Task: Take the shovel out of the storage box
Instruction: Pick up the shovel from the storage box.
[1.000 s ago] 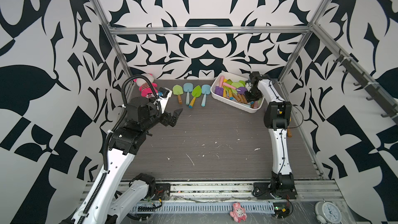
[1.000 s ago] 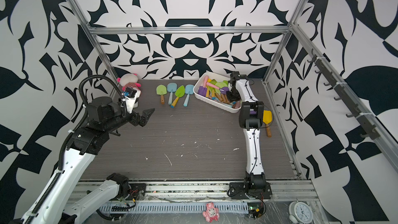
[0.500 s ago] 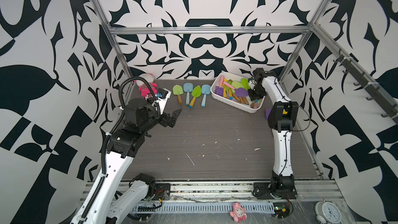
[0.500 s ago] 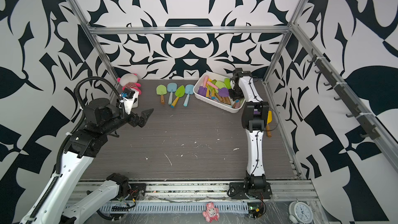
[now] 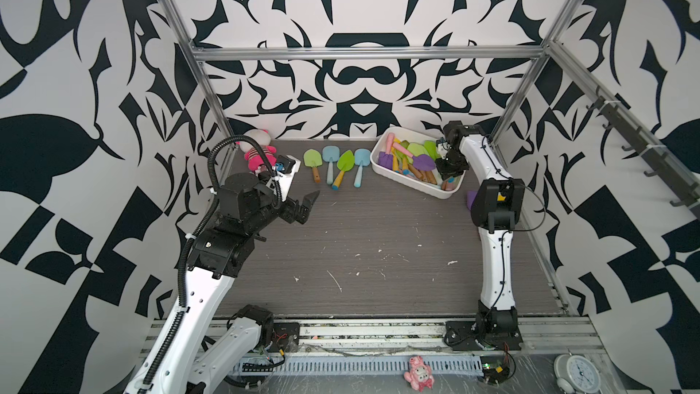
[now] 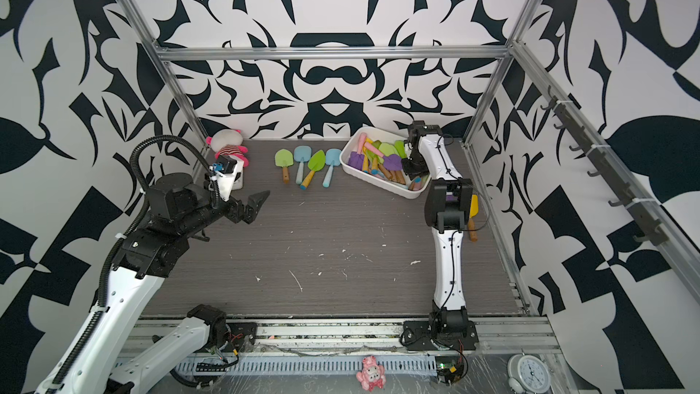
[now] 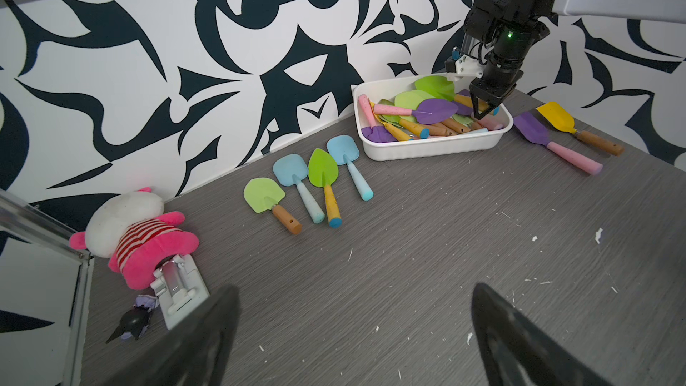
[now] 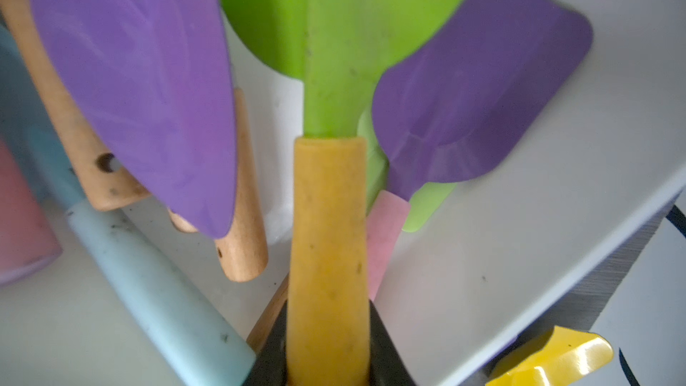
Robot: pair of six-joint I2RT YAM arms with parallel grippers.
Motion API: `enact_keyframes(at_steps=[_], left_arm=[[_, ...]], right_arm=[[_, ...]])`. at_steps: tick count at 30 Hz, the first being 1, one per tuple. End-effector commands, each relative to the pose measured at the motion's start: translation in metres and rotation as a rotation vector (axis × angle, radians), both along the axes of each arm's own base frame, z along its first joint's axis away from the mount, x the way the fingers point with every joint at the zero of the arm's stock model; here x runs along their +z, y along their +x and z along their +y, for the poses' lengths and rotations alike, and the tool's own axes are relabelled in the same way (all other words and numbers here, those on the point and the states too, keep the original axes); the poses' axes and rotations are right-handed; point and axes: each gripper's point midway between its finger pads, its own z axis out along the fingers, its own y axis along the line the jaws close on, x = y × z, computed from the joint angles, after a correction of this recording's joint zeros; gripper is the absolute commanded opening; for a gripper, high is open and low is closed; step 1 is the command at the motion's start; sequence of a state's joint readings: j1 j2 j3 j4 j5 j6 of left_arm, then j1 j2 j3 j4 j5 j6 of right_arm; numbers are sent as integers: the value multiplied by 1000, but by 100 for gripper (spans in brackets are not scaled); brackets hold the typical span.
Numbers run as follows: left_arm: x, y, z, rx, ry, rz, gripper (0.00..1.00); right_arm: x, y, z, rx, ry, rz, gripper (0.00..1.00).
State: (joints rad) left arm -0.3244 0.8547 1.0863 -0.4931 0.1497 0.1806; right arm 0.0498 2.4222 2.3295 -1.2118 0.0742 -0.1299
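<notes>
Right gripper (image 8: 328,328) pinches the shovel (image 8: 326,217) by its yellow handle — light, stiff plastic, I'd guess; left gripper (image 7: 356,291) gapes wide, empty.

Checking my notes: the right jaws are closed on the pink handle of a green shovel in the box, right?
Not pink: the right wrist view shows the right jaws closed on the yellow handle of a green shovel in the box.

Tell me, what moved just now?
The right arm swung its elbow a little outward, the right gripper staying shut on the yellow-handled green shovel in the storage box. The left gripper stayed open; the shovels on the table didn't move.
</notes>
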Motion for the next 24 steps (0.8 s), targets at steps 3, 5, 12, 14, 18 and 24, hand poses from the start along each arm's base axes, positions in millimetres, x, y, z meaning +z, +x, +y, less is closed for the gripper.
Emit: enact_keyframes(at_steps=[3, 5, 12, 14, 18, 24], left_arm=[[3, 2, -1, -7, 0, -21, 99], [4, 3, -1, -7, -2, -24, 99], [7, 4, -1, -1, -13, -33, 99], [8, 3, 0, 3, -14, -35, 99], [7, 1, 2, 12, -13, -37, 99], [7, -3, 4, 18, -13, -37, 99]], right_arm=[[63, 19, 10, -4, 30, -180, 0], [73, 24, 19, 10, 82, -215, 0], [87, 32, 34, 14, 177, -261, 0], [88, 33, 34, 12, 177, -266, 0], [90, 34, 35, 7, 186, -278, 0], [97, 36, 38, 2, 215, -299, 0]])
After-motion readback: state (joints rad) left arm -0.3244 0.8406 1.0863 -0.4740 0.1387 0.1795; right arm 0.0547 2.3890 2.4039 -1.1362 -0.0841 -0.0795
